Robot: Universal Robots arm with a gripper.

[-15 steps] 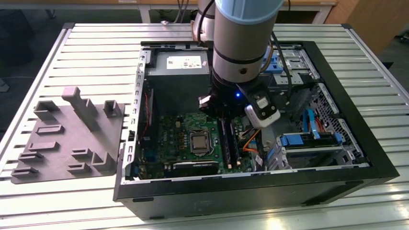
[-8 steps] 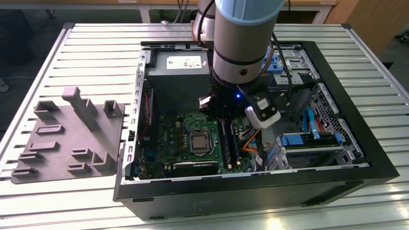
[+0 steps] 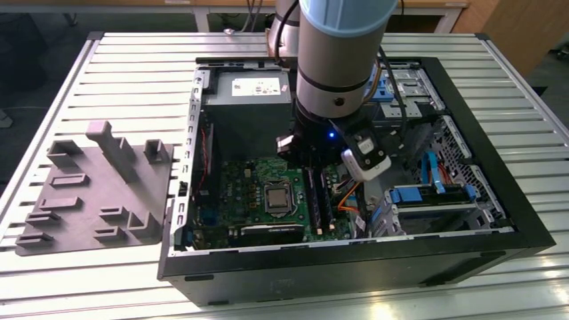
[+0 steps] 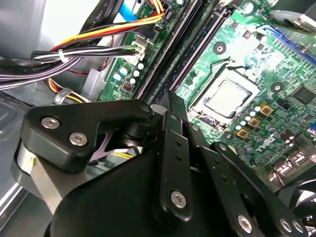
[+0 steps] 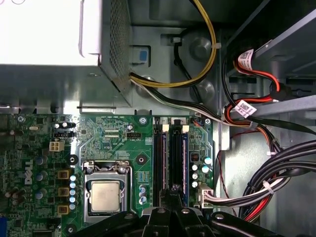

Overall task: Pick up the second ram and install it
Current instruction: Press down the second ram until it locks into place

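My gripper [image 5: 172, 191] hangs inside the open computer case [image 3: 498, 220], low over the long black memory slots [image 5: 160, 158] of the green motherboard [image 5: 108, 138]. Its fingers are shut, with nothing visible between the tips. In the exterior view the arm stands above those slots. The second ram [image 5: 178, 158] appears as a thin dark strip standing edge-up in the slot farther from the processor, directly ahead of the fingertips [image 4: 168, 106]. The same strip shows in the exterior view as the ram [image 3: 318, 200]. Whether the fingertips touch it cannot be told.
The bare processor [image 5: 105, 196] sits beside the slots. Bundles of black, yellow and red cables [image 5: 266, 187] crowd the other side, near the drive bays [image 3: 427, 197]. A grey moulded tray [image 3: 93, 193] lies on the slatted table at the exterior view's left. The power supply box [image 3: 247, 87] fills the case's far left corner.
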